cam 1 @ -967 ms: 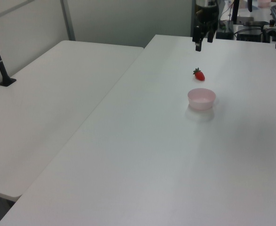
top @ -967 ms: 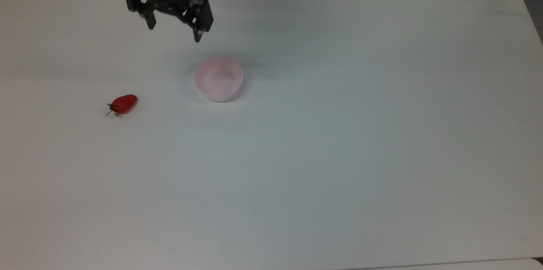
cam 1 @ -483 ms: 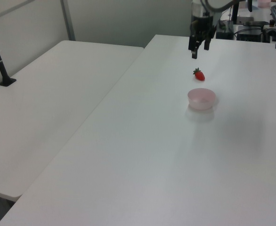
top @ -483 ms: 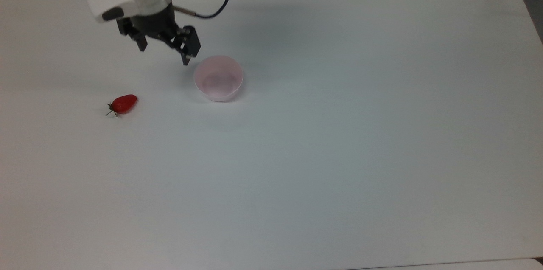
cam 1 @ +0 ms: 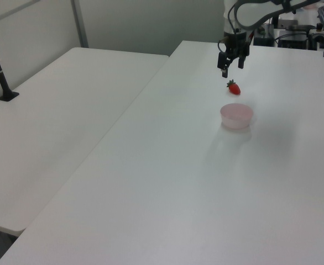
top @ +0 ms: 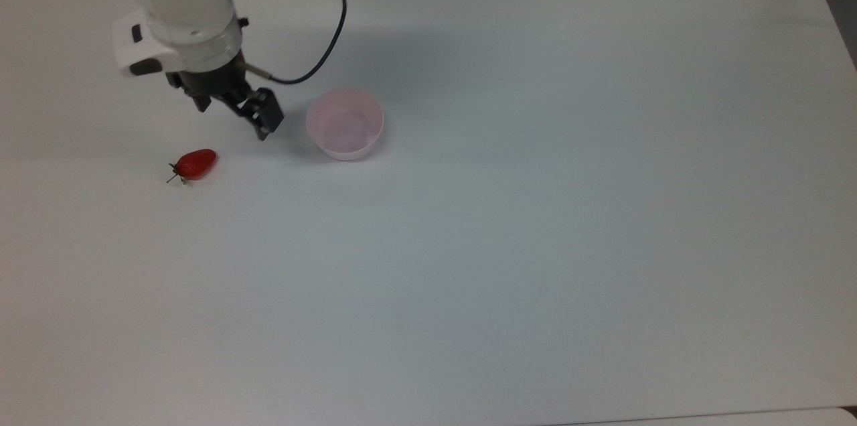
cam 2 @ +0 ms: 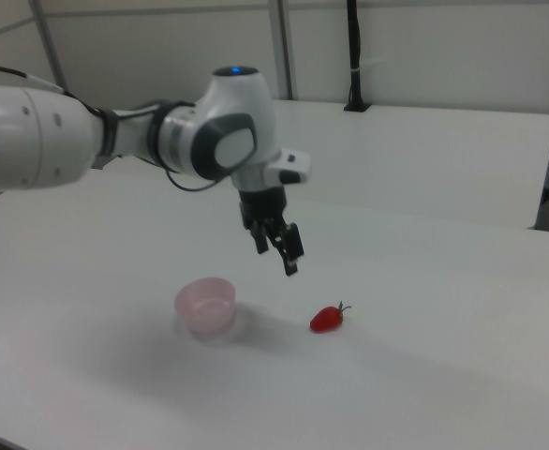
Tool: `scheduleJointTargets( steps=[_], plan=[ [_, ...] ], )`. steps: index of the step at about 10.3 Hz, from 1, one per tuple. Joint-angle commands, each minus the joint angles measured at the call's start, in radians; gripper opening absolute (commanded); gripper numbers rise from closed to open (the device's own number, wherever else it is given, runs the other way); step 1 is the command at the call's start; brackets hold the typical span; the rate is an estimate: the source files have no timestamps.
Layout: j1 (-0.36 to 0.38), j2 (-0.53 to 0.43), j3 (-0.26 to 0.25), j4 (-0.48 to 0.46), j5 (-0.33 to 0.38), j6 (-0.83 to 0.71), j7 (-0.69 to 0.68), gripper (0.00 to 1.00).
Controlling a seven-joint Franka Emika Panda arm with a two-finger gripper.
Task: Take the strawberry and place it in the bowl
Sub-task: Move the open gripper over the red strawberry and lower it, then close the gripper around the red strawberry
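Your claw (cam 2: 276, 253): fingers apart, empty, raised between strawberry (top: 195, 164) and pink bowl (top: 345, 123); both on surface (top: 509, 232).

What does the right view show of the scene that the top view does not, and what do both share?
The right view alone shows the gripper hanging well above the table, and a second table behind. Both views show the cable looping beside the wrist. Both show the strawberry lying on the table apart from the empty bowl, and the open fingers.

Two white tables (cam 1: 68, 127) stand beside a pale wall (cam 1: 151, 22).
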Motion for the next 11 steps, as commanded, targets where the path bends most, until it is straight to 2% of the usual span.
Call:
scheduleJointTargets(
  steps=[1,6,11],
  plan=[
    [-0.046,0.081,-0.004,0.047,-0.005,0.04,0.069,1.0],
    [-0.102,0.152,-0.004,0.065,-0.007,0.096,0.068,0.95],
    [-0.108,0.204,-0.005,0.065,-0.008,0.164,0.068,0.78]
  ],
)
